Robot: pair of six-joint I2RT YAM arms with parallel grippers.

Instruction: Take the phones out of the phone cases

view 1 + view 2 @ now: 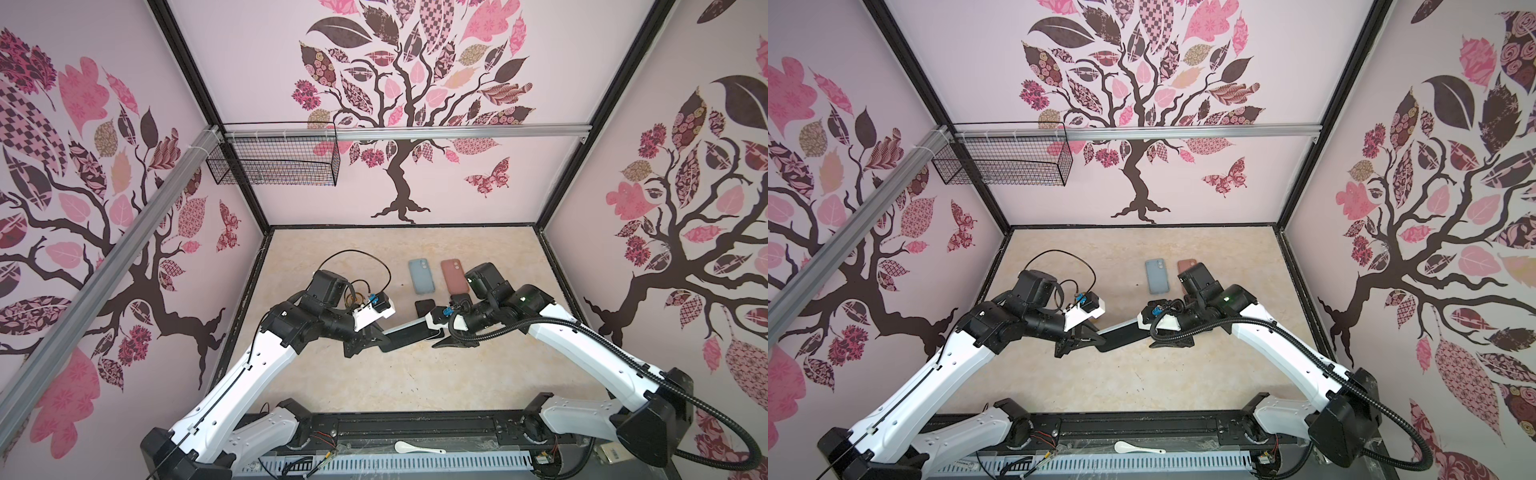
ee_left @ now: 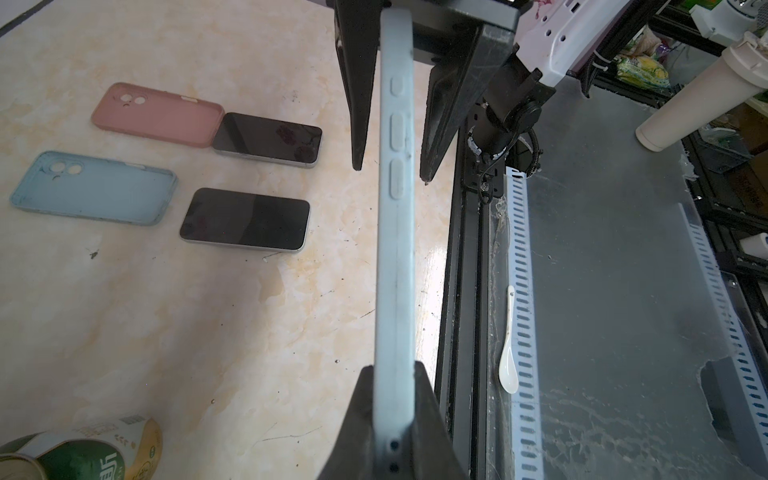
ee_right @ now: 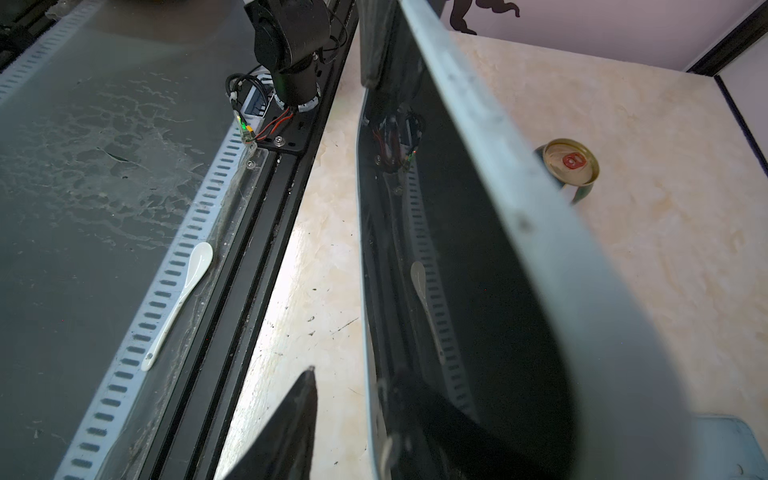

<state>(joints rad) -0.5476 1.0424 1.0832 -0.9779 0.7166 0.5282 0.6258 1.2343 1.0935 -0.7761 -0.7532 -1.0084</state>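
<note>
A pale blue phone case [image 2: 395, 249] with the phone [image 3: 457, 249] inside it hangs edge-on above the table, between the two arms [image 1: 405, 332] [image 1: 1123, 330]. My left gripper [image 2: 392, 368] is shut on one end of the case, with both fingers pressed against its faces. My right gripper [image 2: 390, 172] stands open round the other end, with a gap on each side. In the right wrist view one finger [image 3: 291, 424] stands clear of the dark screen and the other is hidden behind the case. The case's side wall [image 3: 519, 208] curves away from the screen.
An empty pink case [image 2: 153, 114], an empty blue case [image 2: 91, 187] and two bare phones [image 2: 268, 139] [image 2: 245, 218] lie on the table beyond the grippers. A drink can [image 3: 571, 164] stands on the table. A white spoon [image 2: 509, 353] rests beyond the front rail. A wire basket [image 1: 274, 162] hangs on the back wall.
</note>
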